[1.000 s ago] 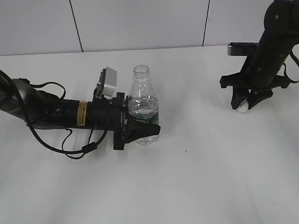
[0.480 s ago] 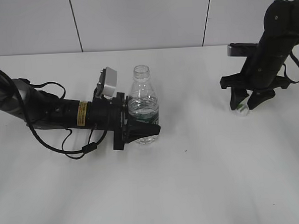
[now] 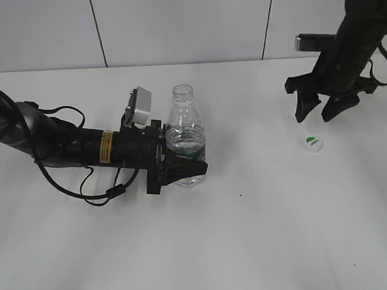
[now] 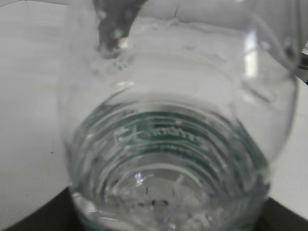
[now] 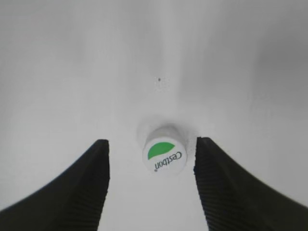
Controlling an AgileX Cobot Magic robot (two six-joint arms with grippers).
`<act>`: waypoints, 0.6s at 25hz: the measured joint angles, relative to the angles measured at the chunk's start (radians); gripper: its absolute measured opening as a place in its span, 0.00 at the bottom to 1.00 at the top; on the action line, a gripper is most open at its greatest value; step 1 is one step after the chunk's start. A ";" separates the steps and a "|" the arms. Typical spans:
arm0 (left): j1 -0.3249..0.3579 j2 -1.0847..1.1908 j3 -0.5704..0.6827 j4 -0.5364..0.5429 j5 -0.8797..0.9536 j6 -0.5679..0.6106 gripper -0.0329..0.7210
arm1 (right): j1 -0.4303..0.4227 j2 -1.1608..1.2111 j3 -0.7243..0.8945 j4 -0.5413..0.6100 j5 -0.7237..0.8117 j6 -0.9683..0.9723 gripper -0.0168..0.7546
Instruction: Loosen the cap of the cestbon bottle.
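Note:
The cestbon bottle (image 3: 185, 136) stands upright and uncapped on the white table, its open ribbed neck at the top and some water in it. My left gripper (image 3: 192, 163) reaches in from the left and is shut on the bottle's lower body at the green label. In the left wrist view the bottle (image 4: 168, 144) fills the frame. The cap (image 3: 313, 143), white with a green patch, lies on the table at the right. My right gripper (image 3: 314, 116) hangs open just above it, touching nothing. In the right wrist view the cap (image 5: 165, 155) sits between the spread fingers of the right gripper (image 5: 151, 141).
The white table (image 3: 249, 232) stretches forward and to the right of the bottle. A grey panelled wall (image 3: 175, 24) closes off the back. The left arm's cables (image 3: 86, 188) trail on the table at the left.
My right gripper has opened, let go of the cap and risen. The cap now lies alone on the table. The left gripper and bottle have not moved.

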 joint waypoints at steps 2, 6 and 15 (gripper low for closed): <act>0.000 0.000 0.000 0.000 0.000 -0.001 0.58 | 0.000 -0.019 -0.041 -0.001 0.032 0.000 0.58; 0.000 0.000 0.000 0.000 0.000 -0.003 0.58 | 0.000 -0.056 -0.118 -0.001 0.085 -0.001 0.58; 0.000 0.000 0.000 0.000 0.000 -0.004 0.58 | 0.000 -0.067 -0.205 -0.004 0.128 -0.001 0.58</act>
